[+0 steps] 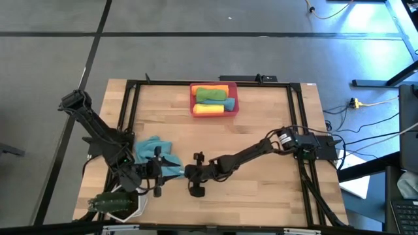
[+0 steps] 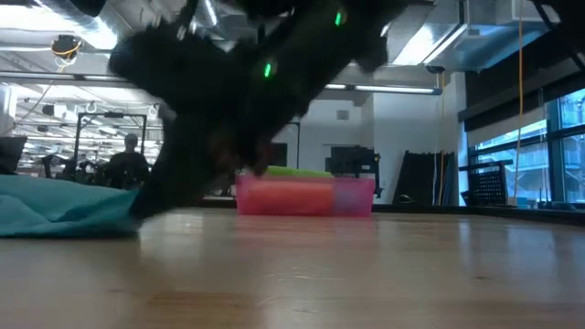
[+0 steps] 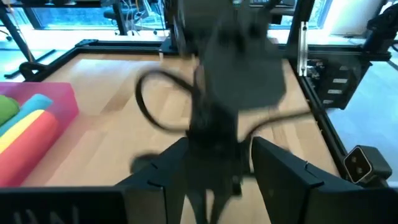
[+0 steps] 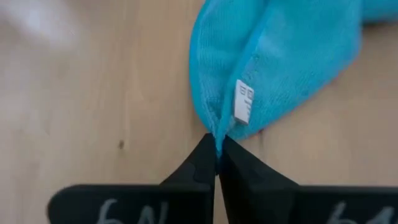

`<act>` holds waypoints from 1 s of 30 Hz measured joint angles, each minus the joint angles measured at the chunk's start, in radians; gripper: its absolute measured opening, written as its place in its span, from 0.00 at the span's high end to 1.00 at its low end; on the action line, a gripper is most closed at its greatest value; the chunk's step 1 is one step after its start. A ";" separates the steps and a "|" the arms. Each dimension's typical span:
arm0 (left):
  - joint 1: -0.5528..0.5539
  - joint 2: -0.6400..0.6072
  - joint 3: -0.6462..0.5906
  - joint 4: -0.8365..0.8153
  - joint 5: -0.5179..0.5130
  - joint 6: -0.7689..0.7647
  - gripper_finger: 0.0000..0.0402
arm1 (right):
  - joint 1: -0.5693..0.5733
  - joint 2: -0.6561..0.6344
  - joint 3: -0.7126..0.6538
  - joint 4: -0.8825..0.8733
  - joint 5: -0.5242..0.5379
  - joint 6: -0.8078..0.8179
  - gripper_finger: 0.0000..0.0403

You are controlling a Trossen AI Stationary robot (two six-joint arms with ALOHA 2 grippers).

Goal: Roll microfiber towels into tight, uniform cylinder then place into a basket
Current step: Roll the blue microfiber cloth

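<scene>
Here's the teal-blue towel [image 1: 151, 151], lying loose and crumpled on the pale wooden table [image 1: 261, 111] toward the front left, a soft fuzzy microfiber heap with folds running every which way and no clean cylinder shape to it. In the right wrist view the same cloth [image 4: 280, 62] narrows down to a pointed corner, a small white care tag [image 4: 244, 101] stitched on its hem, and that corner runs straight into the right gripper [image 4: 217, 163], whose two dark wedge-shaped fingers are pressed together on the fabric edge. From above, the right gripper [image 1: 189, 172] sits at the towel's tip, and the cloth stretches from there leftward and back toward the left arm, so its long axis runs roughly across the table. The left gripper [image 1: 155, 171] is just beside the cloth's near edge, its fingers [image 3: 283, 177] standing apart with nothing visibly between them. Over at the back centre sits the basket [image 1: 234, 108], a low-walled red-pink plastic bin, smooth and rectangular, holding four rolled towels side by side with their long axes lying left to right: an orange roll [image 1: 213, 87] at the back, a green roll and a blue roll in the middle, a yellow roll [image 1: 209, 109] in front. A potted green plant [image 1: 112, 203] stands at the front left corner.
</scene>
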 joint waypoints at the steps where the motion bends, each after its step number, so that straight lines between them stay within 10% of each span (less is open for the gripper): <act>1: 0.005 0.000 0.000 0.000 0.006 0.002 0.60 | 0.002 -0.023 0.000 -0.034 0.005 0.000 0.97; 16: 0.012 0.000 0.000 0.002 0.023 -0.007 0.59 | 0.109 -0.359 -0.186 -0.166 0.224 0.007 0.99; 30: 0.116 0.192 0.000 -0.046 0.411 -0.146 0.60 | 0.080 -0.544 -0.497 0.020 0.225 0.162 0.98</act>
